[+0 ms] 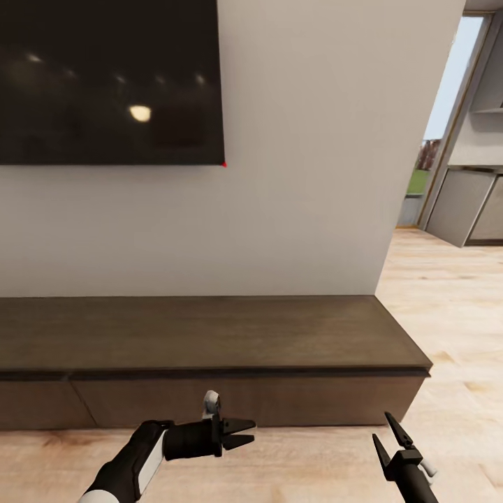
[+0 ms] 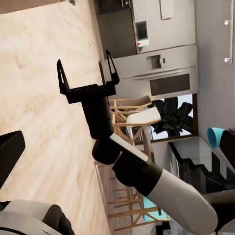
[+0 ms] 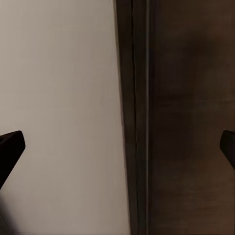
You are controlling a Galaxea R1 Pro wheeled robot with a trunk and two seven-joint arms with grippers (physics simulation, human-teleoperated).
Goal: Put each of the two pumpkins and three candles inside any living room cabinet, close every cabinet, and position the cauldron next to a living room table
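Both hands empty, jaws apart: left hand (image 1: 241, 432), right hand (image 1: 388, 434). Cabinet (image 1: 209, 335) ahead, fronts shut. Approach front edge squarely before pulling.

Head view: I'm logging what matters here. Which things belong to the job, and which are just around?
Job:
cabinet, fronts shut
left gripper, open, empty
right gripper, open, empty

Just around:
dark wall screen
wall
wooden floor
kitchen units beyond the doorway
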